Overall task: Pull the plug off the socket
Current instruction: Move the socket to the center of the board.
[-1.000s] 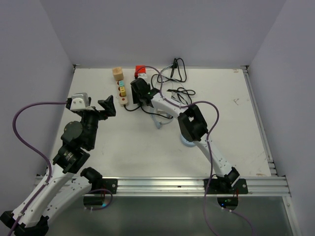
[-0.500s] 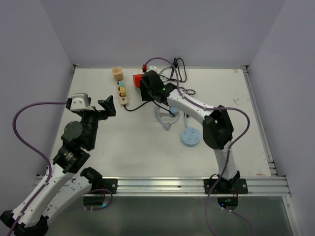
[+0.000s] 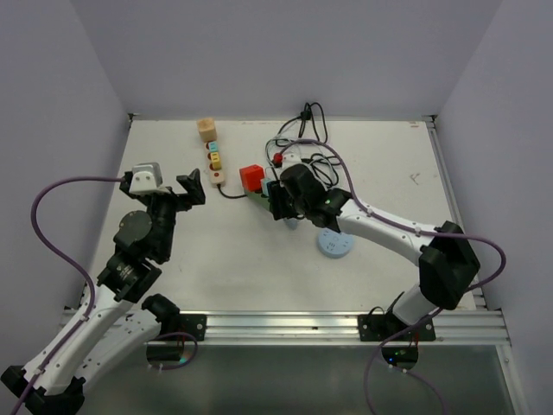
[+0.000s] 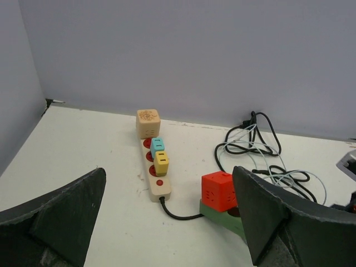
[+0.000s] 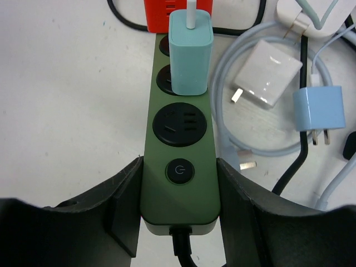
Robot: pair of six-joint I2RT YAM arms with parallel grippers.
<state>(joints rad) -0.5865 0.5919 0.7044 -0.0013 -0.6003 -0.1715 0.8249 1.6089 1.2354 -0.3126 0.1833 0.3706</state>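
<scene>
Right end effector (image 5: 178, 167) clamps green strip (image 5: 179, 194); wrist view reveals teal plug (image 5: 190, 53) seated; left end effector (image 4: 168, 173) agape.

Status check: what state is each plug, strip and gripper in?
right gripper: shut on green power strip
left gripper: open, empty
teal charger: plugged into that strip
red cube: seated on its far end
white charger: unplugged, loose
blue charger: unplugged, loose

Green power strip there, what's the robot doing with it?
The right gripper clamps the near end of the green power strip, one finger on each side. A teal plug and a red cube plug sit in its sockets, not yet pulled. The left gripper hangs open, apart, holding nothing.
</scene>
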